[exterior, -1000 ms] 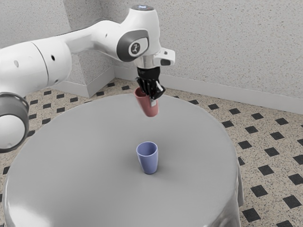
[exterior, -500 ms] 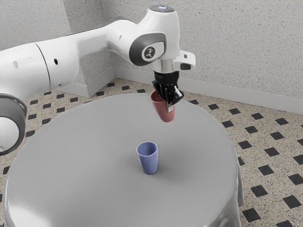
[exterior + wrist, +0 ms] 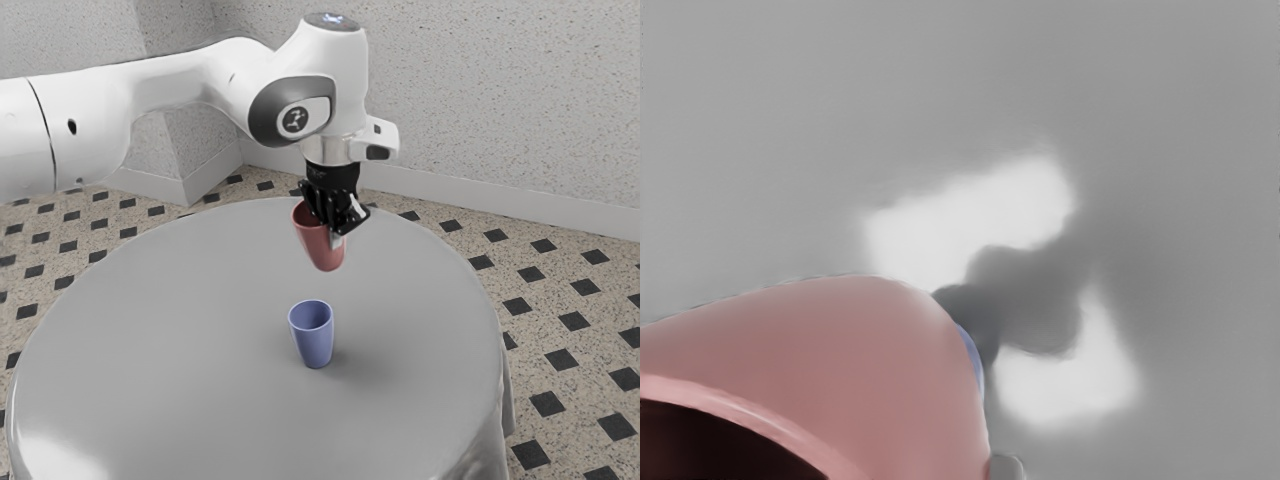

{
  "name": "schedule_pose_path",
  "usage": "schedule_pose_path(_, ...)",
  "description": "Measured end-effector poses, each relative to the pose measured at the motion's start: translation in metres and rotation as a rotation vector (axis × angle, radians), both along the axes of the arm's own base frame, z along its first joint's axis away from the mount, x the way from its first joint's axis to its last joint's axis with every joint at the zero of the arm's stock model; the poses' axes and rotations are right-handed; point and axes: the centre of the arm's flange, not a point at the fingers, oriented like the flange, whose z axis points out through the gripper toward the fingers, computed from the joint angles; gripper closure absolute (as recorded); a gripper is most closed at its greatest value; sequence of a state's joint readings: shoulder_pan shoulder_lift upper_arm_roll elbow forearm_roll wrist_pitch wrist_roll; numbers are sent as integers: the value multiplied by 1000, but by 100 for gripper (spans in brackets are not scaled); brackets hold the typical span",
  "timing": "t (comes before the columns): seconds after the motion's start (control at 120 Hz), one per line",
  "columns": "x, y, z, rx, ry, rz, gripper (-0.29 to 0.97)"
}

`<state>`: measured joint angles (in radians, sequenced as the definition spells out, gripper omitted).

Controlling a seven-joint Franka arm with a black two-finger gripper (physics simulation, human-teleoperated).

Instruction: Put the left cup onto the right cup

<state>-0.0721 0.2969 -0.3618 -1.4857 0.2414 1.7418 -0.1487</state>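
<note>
red plastic is what i have in hand: the red cup [image 3: 321, 243] hangs from my gripper [image 3: 331, 216], whose black fingers pinch one side of the rim, wall between them, so it is closed on the cup and carrying it. i only have the one arm, so everything depends on how that load lines up with the blue cup [image 3: 311, 333].

the blue cup stands upright on the grey table [image 3: 140, 340], mouth open to the ceiling. from the side camera, the red cup sits above the blue cup, well clear of its rim, with its base a touch toward the exterior view's right of the blue cup's mouth. the red cup's long axis is close to vertical but not true: mouth up, it leans a little, with the base swung off toward the exterior view's right.

from the hand camera, the red cup [image 3: 810, 370] bulks large under my hand and only a thin sliver of the blue cup [image 3: 973, 356] peeks out from behind its wall. i read that as nearly over the blue cup, though not centred.

both cups look like smooth, tapered tumblers, narrower at the base. my judgement is that the red base should seat into the blue mouth if i centre it before lowering.
</note>
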Motion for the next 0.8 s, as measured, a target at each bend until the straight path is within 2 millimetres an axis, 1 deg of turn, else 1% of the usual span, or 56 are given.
schedule_pose_path(0.133,-14,0,6,7,-5,20,79)
schedule_pose_path(0.275,-17,-2,6,-1,-7,39,79)
schedule_pose_path(0.342,-17,-1,-2,-2,2,49,79)
schedule_pose_path(0.408,-17,2,-15,-3,15,62,79)
schedule_pose_path(0.525,-18,2,-36,-7,32,71,79)
schedule_pose_path(0.692,-16,0,-49,-17,31,83,79)
schedule_pose_path(0.8,-18,0,-64,-16,43,89,79)
